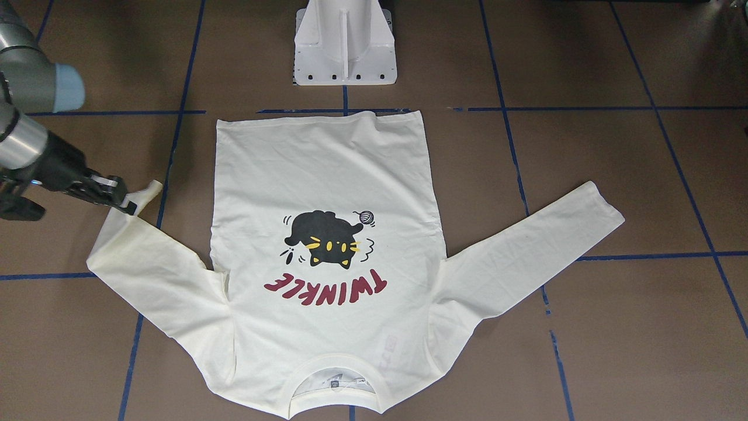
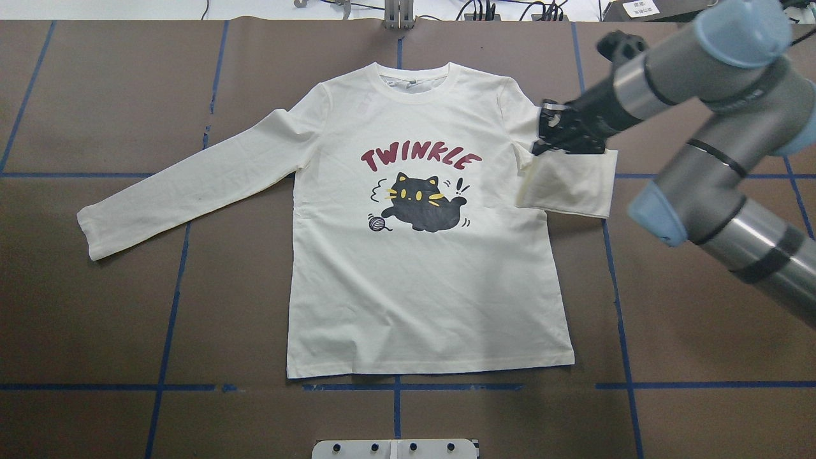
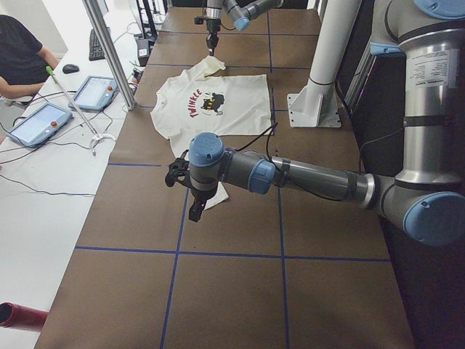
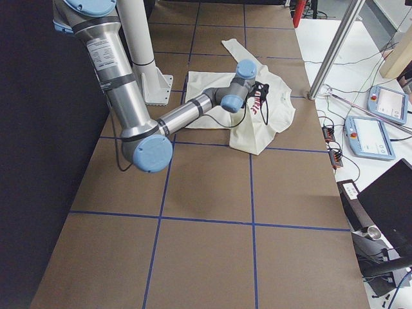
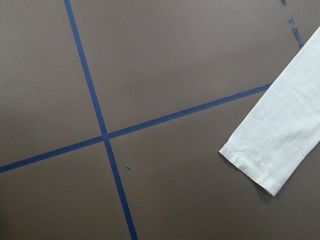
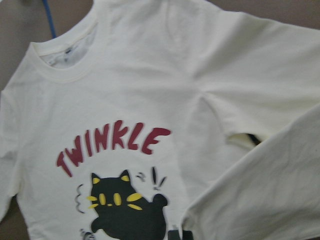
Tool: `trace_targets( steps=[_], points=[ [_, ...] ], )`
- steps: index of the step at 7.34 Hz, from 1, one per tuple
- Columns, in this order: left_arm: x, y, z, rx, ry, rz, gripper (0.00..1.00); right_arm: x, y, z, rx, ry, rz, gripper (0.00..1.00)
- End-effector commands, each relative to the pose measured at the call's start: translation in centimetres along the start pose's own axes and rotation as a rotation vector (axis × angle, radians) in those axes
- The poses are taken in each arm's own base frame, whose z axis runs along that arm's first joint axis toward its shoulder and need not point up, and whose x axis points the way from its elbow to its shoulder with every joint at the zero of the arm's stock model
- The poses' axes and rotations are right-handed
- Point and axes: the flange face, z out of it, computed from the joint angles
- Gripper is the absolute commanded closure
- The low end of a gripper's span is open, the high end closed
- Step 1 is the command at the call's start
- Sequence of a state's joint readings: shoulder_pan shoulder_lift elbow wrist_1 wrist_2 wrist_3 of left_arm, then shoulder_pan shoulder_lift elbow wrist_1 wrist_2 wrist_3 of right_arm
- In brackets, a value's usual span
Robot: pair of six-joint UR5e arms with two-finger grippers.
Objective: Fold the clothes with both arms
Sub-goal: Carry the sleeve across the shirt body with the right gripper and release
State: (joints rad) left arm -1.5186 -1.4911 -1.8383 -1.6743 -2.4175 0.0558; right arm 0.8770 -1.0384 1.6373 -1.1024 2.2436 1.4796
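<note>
Cream-white cotton, the T-shirt [image 2: 421,287] lies flat and print-up in the middle of the brown table [image 2: 95,319], with its collar far from the robot and its hem near. Its left sleeve [image 2: 191,185] stretches out flat to the left. The right gripper [image 2: 564,143] has its fingers pinched on the right sleeve [image 2: 567,188] at the cuff, holding it raised off the table just beside the shirt's right shoulder. The left gripper [image 3: 190,193] hovers over the table near the left cuff. I cannot tell whether its fingers are wide or narrow.
</note>
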Motion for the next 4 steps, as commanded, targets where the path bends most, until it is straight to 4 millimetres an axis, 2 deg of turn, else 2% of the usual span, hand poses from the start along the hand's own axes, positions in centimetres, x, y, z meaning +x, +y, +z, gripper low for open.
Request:
trace_targets(
  steps=[1,2,3,4],
  points=[
    [0.0,0.0,0.0,0.003,0.0,0.004,0.0,-22.0,7.2,8.7,0.039,0.027,-0.021,1.0],
    [0.0,0.0,0.0,0.003,-0.002,0.004,0.0,-27.3,11.2,13.8,0.075,0.057,-0.052,1.0],
    [-0.1,0.1,0.1,0.002,-0.002,0.003,0.0,-27.8,14.6,17.3,0.132,0.037,-0.094,1.0],
    [-0.1,0.0,0.1,0.003,0.0,0.004,0.0,-27.6,16.1,20.8,0.169,0.04,-0.115,1.0]
  ],
)
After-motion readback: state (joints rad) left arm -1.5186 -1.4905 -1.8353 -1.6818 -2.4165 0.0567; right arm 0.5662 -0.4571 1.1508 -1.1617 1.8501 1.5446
